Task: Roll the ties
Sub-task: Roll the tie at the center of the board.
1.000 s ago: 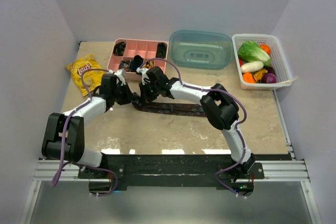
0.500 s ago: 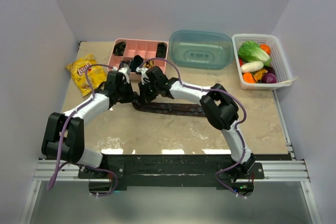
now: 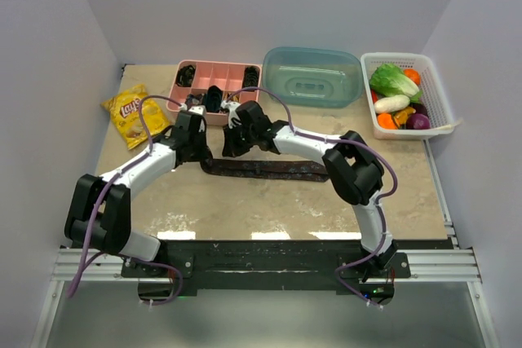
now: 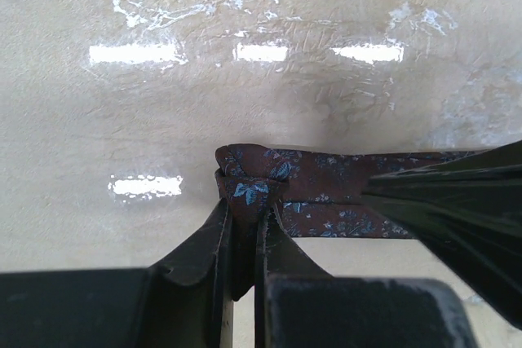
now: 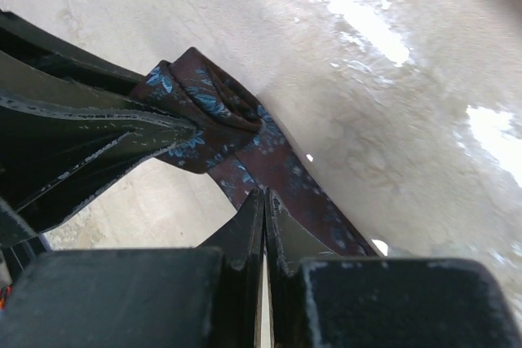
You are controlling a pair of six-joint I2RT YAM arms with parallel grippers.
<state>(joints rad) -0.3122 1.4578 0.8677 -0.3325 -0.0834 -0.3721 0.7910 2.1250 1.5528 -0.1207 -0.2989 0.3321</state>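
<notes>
the dark maroon tie [image 3: 265,170] lay stretched across the middle of the table [image 3: 245,209], near the pink tray [image 3: 214,79], with its left end folded into a small bunch. the left gripper [image 4: 245,219] pinched that bunched end between its fingers. the right gripper [image 5: 263,200] had its jaws pressed together just beside it, tips at the tie's edge; whether they caught any fabric could not be told.

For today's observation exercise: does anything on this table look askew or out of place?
The tie lies flat except its left end, bunched in a crumpled fold in the left claw. The chip bag lies askew.
</notes>
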